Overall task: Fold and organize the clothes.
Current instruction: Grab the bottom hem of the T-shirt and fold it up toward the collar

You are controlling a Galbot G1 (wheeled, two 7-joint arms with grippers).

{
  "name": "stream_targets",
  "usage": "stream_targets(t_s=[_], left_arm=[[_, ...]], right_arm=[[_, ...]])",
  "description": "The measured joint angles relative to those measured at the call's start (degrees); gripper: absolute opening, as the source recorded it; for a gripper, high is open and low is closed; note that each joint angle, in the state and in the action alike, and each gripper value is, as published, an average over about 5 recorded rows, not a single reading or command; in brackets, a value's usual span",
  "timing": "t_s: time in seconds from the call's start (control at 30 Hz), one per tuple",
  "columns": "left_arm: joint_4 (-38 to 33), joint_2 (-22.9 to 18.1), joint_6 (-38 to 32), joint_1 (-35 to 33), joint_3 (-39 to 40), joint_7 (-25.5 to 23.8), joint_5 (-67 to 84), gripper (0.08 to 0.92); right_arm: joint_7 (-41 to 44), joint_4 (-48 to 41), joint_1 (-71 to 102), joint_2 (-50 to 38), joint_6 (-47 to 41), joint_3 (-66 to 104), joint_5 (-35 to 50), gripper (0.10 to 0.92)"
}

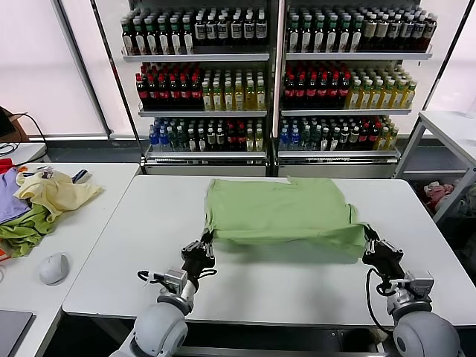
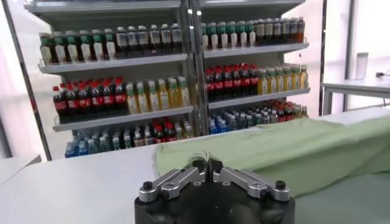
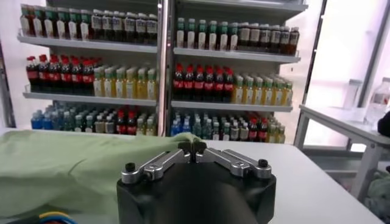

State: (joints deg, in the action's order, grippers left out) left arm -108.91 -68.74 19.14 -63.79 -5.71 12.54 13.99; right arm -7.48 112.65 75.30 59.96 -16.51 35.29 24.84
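Head view: I'm seeing one polo shirt [image 1: 279,212] lying on the surface [image 1: 111,268], long axis side to side, the left gripper [image 1: 206,239] and right gripper [image 1: 367,236] each pinching a near corner. Left wrist: jaws pressed onto fabric [image 2: 286,149]. Right wrist: the same, fabric [image 3: 67,164] running away leftward.

Shirt [image 1: 279,210] is showing up as a plain light green all over, no pattern visible from this side. Table [image 1: 245,286] is looking white. Both grippers, left [image 1: 206,239] and right [image 1: 367,238], are reading black with silvery metal links. The side pile [image 1: 33,201] is mixing pale yellow, purple and darker green. Shelf bottles [image 1: 275,82] are running dark, red, yellow and blue in rows.
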Motion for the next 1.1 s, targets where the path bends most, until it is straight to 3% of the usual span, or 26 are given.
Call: stream_targets(t_s=[0.3,0.5,1.1], left_arm=[[6.05,-0.70,1.35,5.53,2.37,0.15,-3.71,0.106],[9.31,-1.34,2.06,7.88,3.32,0.17,-5.90,0.254],[11.89,-2.86,2.99,8.21,2.46,1.82,-7.43,0.768]], right_arm=[[-0.07,-4.87,-3.75,0.83,0.14,-2.65,-3.05,0.115],[0.51,-6.79,-5.00,1.76,-0.53,-4.43,-5.29,0.156],[-0.02,-7.36,-4.10,2.89,-4.07,-3.20,-4.43,0.672]])
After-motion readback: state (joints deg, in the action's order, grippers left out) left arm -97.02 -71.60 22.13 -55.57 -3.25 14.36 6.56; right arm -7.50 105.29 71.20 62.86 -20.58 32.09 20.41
